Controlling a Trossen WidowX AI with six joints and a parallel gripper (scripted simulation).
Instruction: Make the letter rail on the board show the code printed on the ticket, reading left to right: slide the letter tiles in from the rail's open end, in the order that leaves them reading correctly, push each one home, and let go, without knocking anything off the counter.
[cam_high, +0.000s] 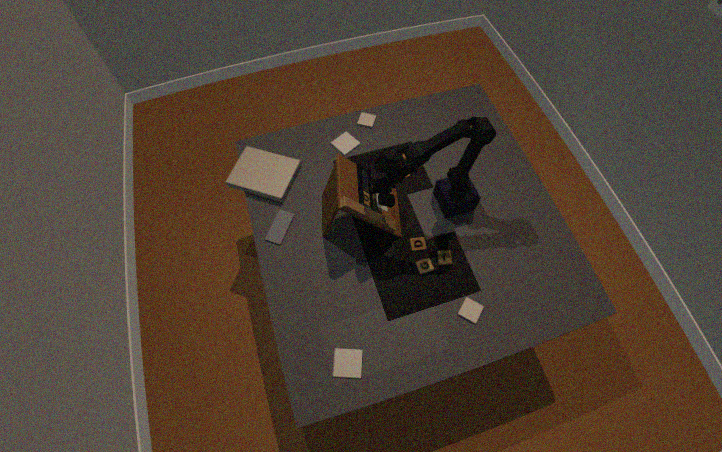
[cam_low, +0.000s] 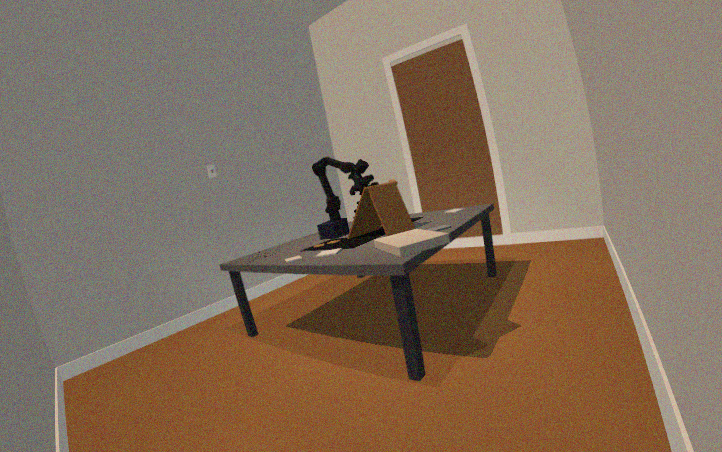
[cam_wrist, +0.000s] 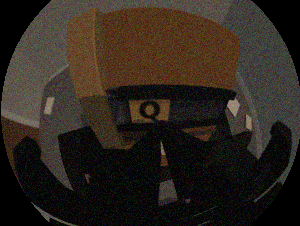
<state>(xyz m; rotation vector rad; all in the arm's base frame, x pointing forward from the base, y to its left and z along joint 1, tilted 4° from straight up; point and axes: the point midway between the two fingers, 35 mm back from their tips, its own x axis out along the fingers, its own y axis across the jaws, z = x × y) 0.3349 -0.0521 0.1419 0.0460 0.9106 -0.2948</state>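
The tool (cam_high: 377, 189) (cam_low: 355, 190) (cam_wrist: 158, 124) is closed, tips together, with nothing in its grip. It stands at the face of the board (cam_high: 347, 183) (cam_low: 391, 207) (cam_wrist: 160, 50), just below the Q tile (cam_high: 366, 198) (cam_wrist: 136, 111) in the wrist view. Whether the tips touch that tile, I cannot tell.

The Q tile sits upright in the rail (cam_wrist: 200, 112), letter readable, with some rail showing between it and the side wall (cam_wrist: 85, 55) at the wrist view's left. The step in hand looks like pushing it home towards that wall. To do it well, set the closed tips beside the tile's open-end edge, low enough to bear on wood but clear of the rail's lip, then push slowly along the rail until it stops. Pressing into the face could jam the tile or shift the board towards the bench's (cam_high: 319, 319) (cam_low: 298, 268) left edge in the top view. Back straight out afterwards, so the tile is not dragged along.

Three loose tiles (cam_high: 418, 243) (cam_high: 424, 265) (cam_high: 444, 256) lie on the side of the board towards the bench's near edge in the top view; keep the elbow and wrist high over them. The ticket (cam_wrist: 162, 148) is mostly hidden, so check its code before choosing the next tile.
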